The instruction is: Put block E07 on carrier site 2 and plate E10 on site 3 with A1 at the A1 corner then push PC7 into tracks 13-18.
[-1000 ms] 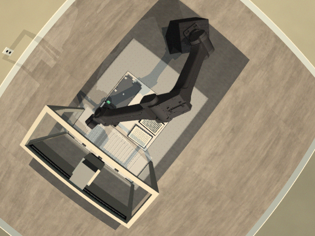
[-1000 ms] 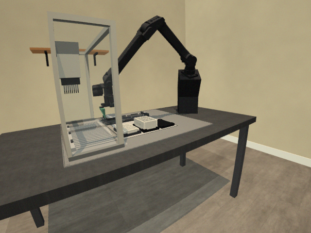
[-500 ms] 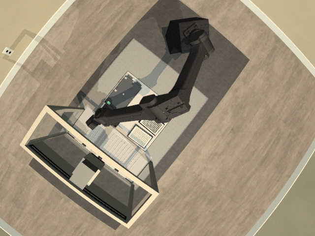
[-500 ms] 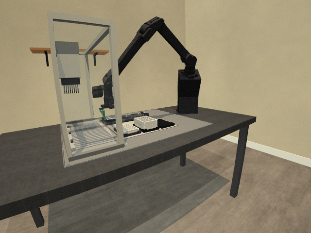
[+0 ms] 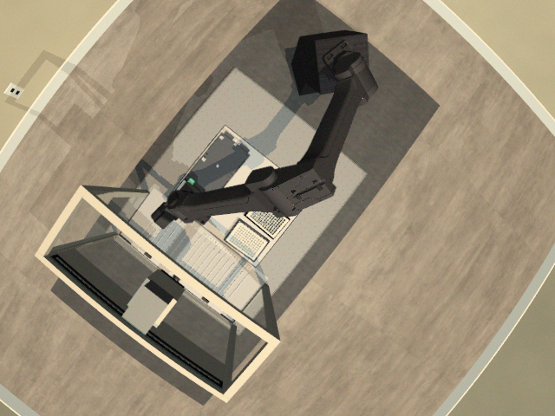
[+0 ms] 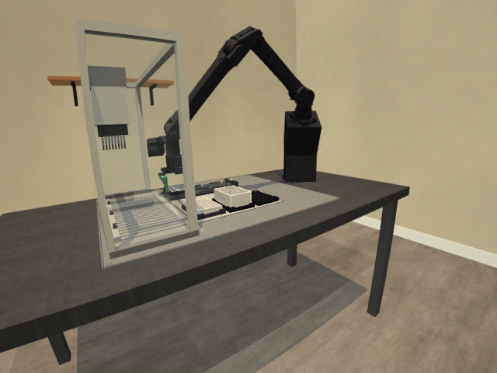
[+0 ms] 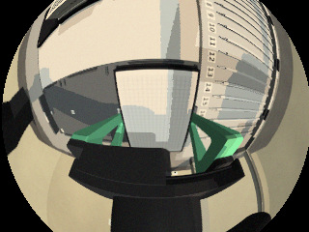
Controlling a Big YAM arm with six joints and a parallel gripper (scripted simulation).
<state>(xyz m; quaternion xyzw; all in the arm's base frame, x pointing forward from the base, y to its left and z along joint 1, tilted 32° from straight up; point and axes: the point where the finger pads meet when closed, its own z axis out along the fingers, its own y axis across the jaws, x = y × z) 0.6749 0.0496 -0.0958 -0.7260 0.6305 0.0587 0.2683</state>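
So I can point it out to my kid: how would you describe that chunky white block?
On the dark table, look right of the tall glass-walled frame. In the row of black nests there, the deep-well block is the tall white box, between a flat plate and an empty nest.

A: The table (image 6: 241, 256) looks like dark matt wood, faint grain, no shine. On it, under the instrument frame (image 6: 182, 120), lies a pale grey mat (image 6: 304, 196), flat and dull.

B: The frame itself reads as cream painted metal, smooth, with clear glossy panes. Behind it, the wall shelf (image 6: 60, 80) looks like warm bare wood on black brackets.

A: The arm (image 6: 272, 60) reaching toward the frame is matt black, plastic or coated metal; I cannot tell which. Its fingers look like green plastic.

B: Beside the frame, the deep-well block (image 6: 232, 195) looks like white matt plastic.
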